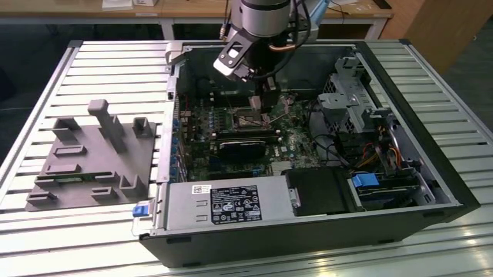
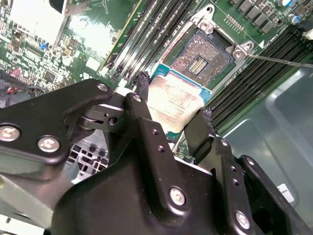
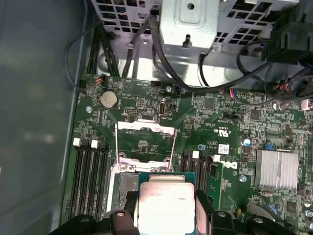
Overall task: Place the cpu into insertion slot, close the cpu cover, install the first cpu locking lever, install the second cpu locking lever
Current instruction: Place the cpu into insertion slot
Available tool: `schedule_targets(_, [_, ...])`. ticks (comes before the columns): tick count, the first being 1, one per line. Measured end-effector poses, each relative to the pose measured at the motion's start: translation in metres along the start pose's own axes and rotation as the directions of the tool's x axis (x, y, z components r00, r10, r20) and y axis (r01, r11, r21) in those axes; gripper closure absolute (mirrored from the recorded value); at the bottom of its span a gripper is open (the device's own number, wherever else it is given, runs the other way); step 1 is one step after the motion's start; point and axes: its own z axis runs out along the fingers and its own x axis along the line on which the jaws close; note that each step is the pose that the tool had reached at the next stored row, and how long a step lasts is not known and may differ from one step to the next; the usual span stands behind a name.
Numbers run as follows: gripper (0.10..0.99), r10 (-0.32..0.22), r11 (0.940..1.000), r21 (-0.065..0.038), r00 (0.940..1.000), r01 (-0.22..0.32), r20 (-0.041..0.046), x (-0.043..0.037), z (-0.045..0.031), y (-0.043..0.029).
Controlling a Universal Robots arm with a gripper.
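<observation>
- Exterior view: The arm reaches down into the open computer case [image 1: 431, 173], which lies on a slatted table [image 1: 115, 69]. The gripper [image 1: 264, 105] hangs close above the insertion slot [image 1: 248, 119] on the motherboard [image 1: 200, 144]. A grey fixture tray [image 1: 85, 167] lies on the table outside the case, towards the exterior view's left. The power supply [image 1: 223, 205] occupies the near edge of the case.
- Second wrist view: The gripper [image 2: 171, 111] is clamped on the cpu [image 2: 172, 100]; one black finger [image 2: 143, 90] presses one edge and the other presses the opposite edge. The chip is held clear of the board, silvery top visible, just beside the insertion slot [image 2: 201, 55]. The socket is uncovered and its contact field is exposed. A thin metal lever [image 2: 279, 58] stands off beside the socket. Long memory slots [image 2: 151, 24] run along the socket's sides.
- First wrist view: The cpu [image 3: 165, 196] sits between the fingers and overlaps part of the insertion slot [image 3: 123, 183]. The cpu cover [image 3: 145, 128] is swung open beyond the socket. A coin battery [image 3: 108, 99] and a finned heatsink [image 3: 278, 169] sit on the board.
</observation>
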Motion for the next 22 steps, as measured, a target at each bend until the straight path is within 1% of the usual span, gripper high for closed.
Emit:
schedule_targets(3, [0.545,0.035,0.9994,0.0,0.9994,-0.035,0.003,0.0002,0.0016,-0.0008])
schedule_targets(5, [0.545,0.047,0.9989,0.0,0.9989,-0.047,0.0043,0.0007,0.003,-0.0015])
schedule_targets(12, [0.545,0.055,0.9985,0.0,0.9985,-0.055,0.0048,0.0041,0.0099,-0.0035])
schedule_targets(18, [0.545,0.056,0.9984,0.0,0.9984,-0.056,0.0049,0.0047,0.0155,-0.0048])
schedule_targets(22, [0.545,0.056,0.9985,0.0,0.9984,-0.056,0.0049,0.0053,0.0181,-0.0078])
